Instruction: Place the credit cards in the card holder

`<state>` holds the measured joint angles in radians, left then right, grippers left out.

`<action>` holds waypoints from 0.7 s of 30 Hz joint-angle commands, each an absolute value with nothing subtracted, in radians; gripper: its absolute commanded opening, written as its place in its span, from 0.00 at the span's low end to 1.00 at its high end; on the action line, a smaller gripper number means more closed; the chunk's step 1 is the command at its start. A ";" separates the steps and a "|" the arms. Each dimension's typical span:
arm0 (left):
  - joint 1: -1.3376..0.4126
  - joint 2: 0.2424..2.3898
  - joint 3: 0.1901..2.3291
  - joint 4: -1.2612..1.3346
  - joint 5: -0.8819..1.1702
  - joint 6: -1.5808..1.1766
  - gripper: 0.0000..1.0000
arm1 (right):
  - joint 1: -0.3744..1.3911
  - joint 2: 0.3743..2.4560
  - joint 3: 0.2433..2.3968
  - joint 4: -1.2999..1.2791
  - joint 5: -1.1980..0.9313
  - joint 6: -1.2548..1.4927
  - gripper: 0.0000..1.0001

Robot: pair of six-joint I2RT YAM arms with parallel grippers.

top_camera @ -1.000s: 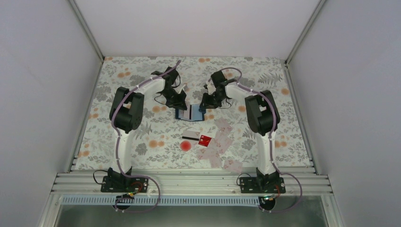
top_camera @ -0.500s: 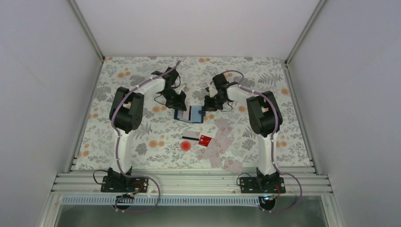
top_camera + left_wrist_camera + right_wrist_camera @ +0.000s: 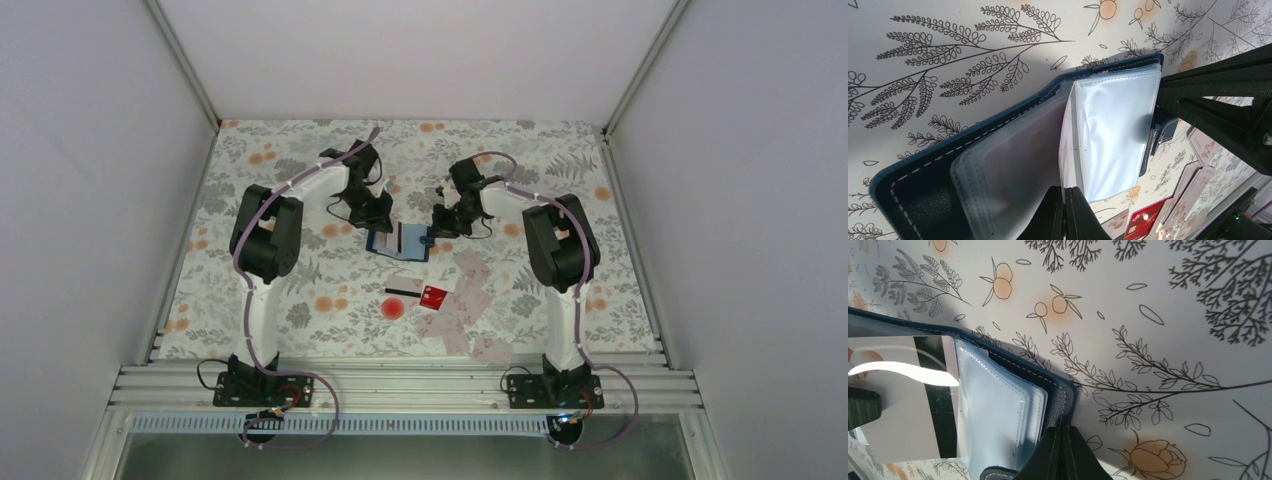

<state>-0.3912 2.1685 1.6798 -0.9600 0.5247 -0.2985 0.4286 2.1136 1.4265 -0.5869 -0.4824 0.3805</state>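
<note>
The navy card holder (image 3: pixel 388 243) lies open on the floral cloth between both grippers. My left gripper (image 3: pixel 383 222) is shut on a white credit card with a black stripe (image 3: pixel 908 410), held on edge between the holder's clear pockets (image 3: pixel 1113 130). In the left wrist view the card's thin edge (image 3: pixel 1066 150) runs up from my shut left gripper (image 3: pixel 1065 200). My right gripper (image 3: pixel 432 228) is shut on the edge of the holder's navy cover (image 3: pixel 1058 390), as the right wrist view shows at that gripper (image 3: pixel 1063 437).
Loose cards lie nearer the arm bases: a white one with a black stripe (image 3: pixel 403 287), a red one (image 3: pixel 433 295) and several pale pink ones (image 3: pixel 470 300). A red round spot (image 3: pixel 393 309) sits beside them. Enclosure walls stand on three sides.
The right arm has shifted slightly and shut its gripper at the holder's right edge. The left gripper and the card have hardly moved.
</note>
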 commanded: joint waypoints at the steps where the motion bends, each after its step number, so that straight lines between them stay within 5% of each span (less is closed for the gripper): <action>1: -0.394 2.185 1.693 -0.993 0.487 -0.279 0.03 | 0.451 2.147 1.379 -0.664 -0.420 0.390 0.04; 21: -0.393 2.173 1.494 -0.868 0.642 -0.340 0.02 | 0.451 2.165 1.390 -0.676 -0.389 0.414 0.04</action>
<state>-0.3698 2.1445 1.5425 -0.8474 0.6540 -0.3161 0.4286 2.1136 1.4265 -0.5873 -0.4789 0.4000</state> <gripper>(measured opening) 0.028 0.038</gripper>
